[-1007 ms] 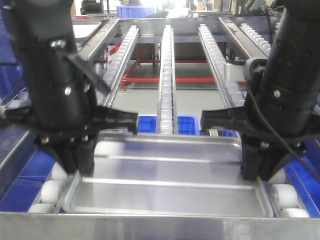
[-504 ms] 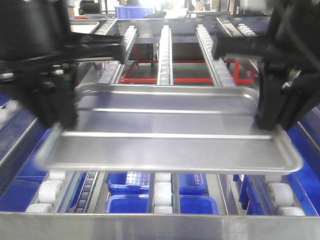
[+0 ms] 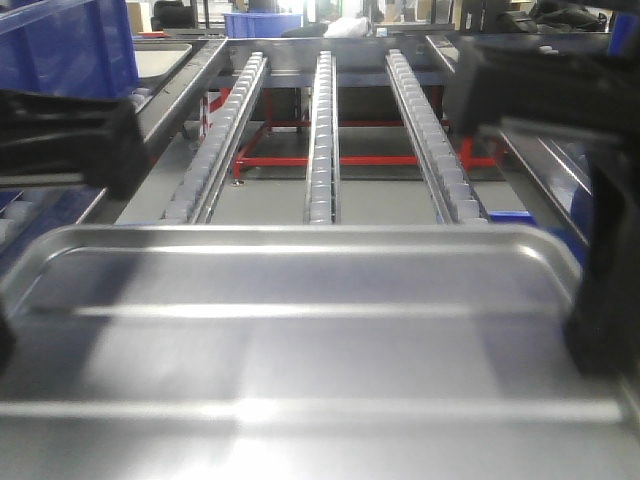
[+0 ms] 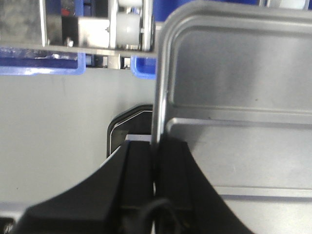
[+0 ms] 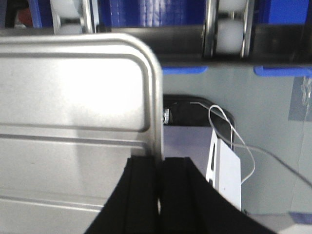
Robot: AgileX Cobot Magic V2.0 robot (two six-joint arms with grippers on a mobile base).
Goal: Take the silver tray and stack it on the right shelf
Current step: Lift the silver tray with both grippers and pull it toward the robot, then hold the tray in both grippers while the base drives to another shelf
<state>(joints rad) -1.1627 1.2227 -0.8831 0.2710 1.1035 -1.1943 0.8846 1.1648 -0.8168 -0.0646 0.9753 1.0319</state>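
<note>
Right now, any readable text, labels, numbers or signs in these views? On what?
None can be read in any view.
The tray is bare metal, with no stamp or label showing.
The blue bin shows no markings.
The white block in the right wrist view is blank on the face that shows.

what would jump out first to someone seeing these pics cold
The shiny silver tray fills the lower half of the front view. The left gripper and right gripper each pinch one of its short rims. Behind it, three roller rails run away from the camera.
</note>
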